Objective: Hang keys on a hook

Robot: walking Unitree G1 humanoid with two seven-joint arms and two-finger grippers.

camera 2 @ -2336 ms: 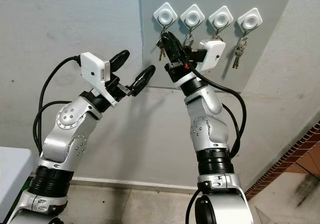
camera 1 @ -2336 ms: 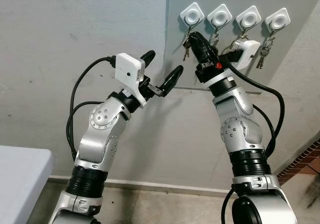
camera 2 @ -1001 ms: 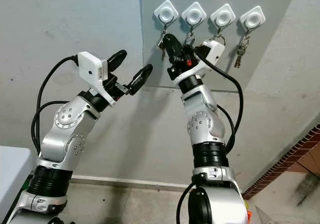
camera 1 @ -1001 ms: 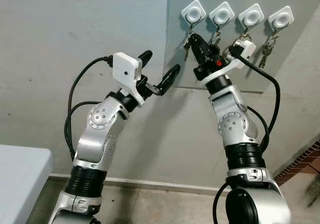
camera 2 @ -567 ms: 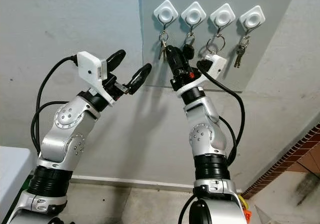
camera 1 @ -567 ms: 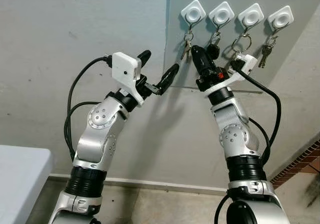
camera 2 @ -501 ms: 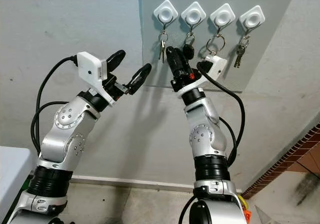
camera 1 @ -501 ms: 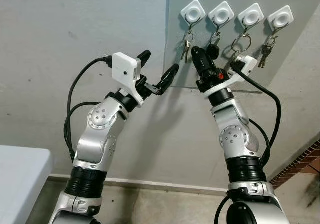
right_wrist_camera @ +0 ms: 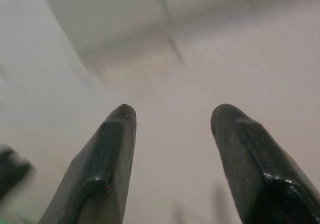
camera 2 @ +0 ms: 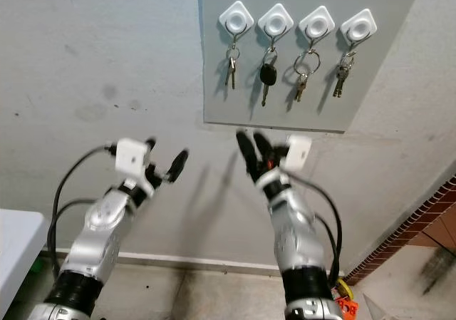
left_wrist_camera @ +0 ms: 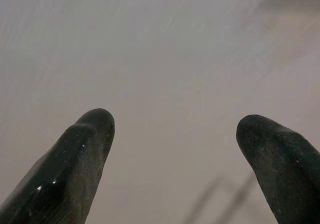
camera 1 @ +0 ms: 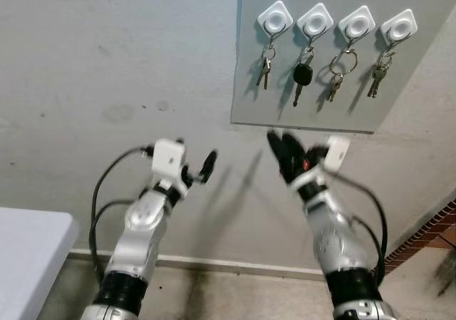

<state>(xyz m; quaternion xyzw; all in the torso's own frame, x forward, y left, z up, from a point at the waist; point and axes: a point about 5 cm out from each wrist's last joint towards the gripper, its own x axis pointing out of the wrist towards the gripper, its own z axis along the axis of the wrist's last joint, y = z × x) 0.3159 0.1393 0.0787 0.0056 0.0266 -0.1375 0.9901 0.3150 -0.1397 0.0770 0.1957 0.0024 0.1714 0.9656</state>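
Below wall hooks [camera 1: 274,18], both hands parted.

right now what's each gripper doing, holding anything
Left gripper: open, holding nothing, below the key board.
Right gripper: open, holding nothing, just under the grey board.

Four glossy white plastic hooks [camera 1: 275,18] sit on a smooth matt grey panel [camera 1: 249,85]; metal keys [camera 1: 264,69] glint. At six o'clock, gripper fingers [left_wrist_camera: 75,169] look like shiny black rubber.
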